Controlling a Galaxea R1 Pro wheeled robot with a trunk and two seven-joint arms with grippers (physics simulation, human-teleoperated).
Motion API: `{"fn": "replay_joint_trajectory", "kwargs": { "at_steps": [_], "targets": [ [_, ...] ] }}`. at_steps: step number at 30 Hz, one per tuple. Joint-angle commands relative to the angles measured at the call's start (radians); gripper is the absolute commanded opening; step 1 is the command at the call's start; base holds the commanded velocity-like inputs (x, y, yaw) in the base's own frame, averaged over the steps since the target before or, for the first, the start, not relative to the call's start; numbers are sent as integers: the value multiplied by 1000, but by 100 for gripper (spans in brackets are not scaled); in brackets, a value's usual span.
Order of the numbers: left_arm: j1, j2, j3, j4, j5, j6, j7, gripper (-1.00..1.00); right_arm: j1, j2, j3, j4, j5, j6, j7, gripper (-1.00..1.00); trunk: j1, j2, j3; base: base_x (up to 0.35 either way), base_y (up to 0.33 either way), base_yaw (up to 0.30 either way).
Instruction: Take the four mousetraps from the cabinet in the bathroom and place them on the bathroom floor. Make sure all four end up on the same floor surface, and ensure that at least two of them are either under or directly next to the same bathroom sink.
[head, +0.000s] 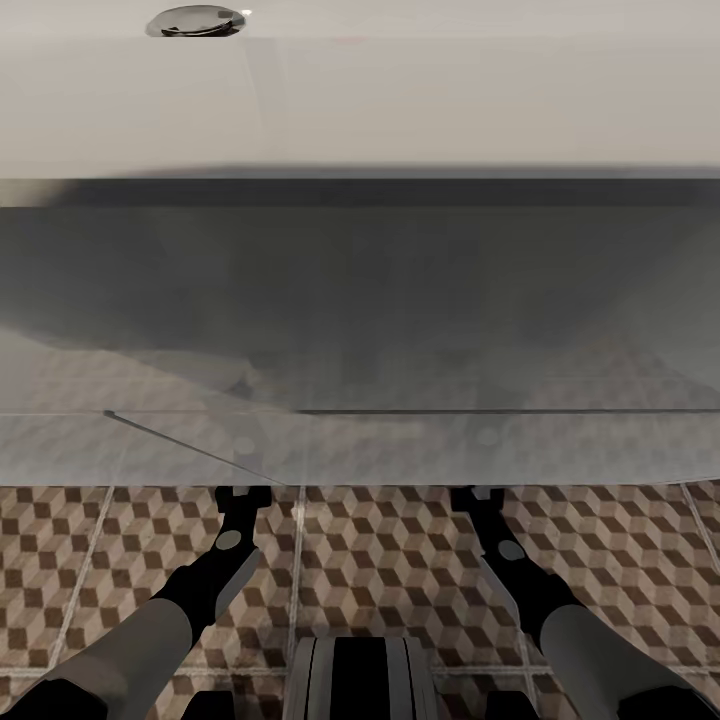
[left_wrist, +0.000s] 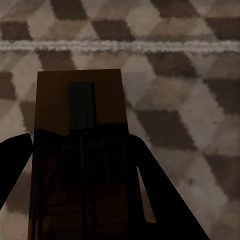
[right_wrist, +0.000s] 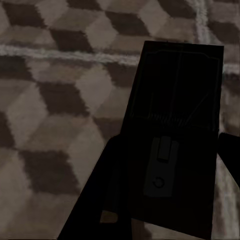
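Note:
The white bathroom sink (head: 400, 100) spans the upper head view, with a chrome fitting (head: 195, 20) at its top, left of centre. Below it lies shadowed bathroom floor (head: 390, 560) with the cube pattern. Both arms reach forward to the sink's near edge. My left gripper (head: 242, 497) (left_wrist: 80, 145) is shut on a brown mousetrap (left_wrist: 80, 100) with a dark metal spring, held just above the tiles. My right gripper (head: 470, 497) (right_wrist: 165, 165) is shut on a second mousetrap (right_wrist: 180, 85), dark in the shadow, also low over the floor. The cabinet is out of view.
A pale grout line (left_wrist: 120, 46) crosses the tiles beyond the left trap. The robot's dark base (head: 360, 680) sits between the arms at the lower edge. The sink's overhang hangs close above both grippers.

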Motion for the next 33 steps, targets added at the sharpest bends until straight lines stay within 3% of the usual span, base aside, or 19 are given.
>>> {"fn": "replay_joint_trajectory", "kwargs": {
  "at_steps": [1,15,21,33],
  "targets": [
    [-1,1,-9,0,8,-4,7,-100,-1,-2,8,0,-11,-4,8,-100,0,0,-1,0,0,0],
    [-1,1,-7,2,8,-5,7,-100,-1,-12,0,0,-15,-4,113,-100,0,0,-1,0,0,0],
    [-1,1,-7,3,9,-6,7,-100,-1,-23,-93,-1,-25,-1,205,-100,0,0,-1,0,0,0],
    [-1,1,-7,3,10,-6,7,-100,-1,-34,-115,-10,-19,7,218,-100,0,0,-1,0,0,0]
  ]
}}
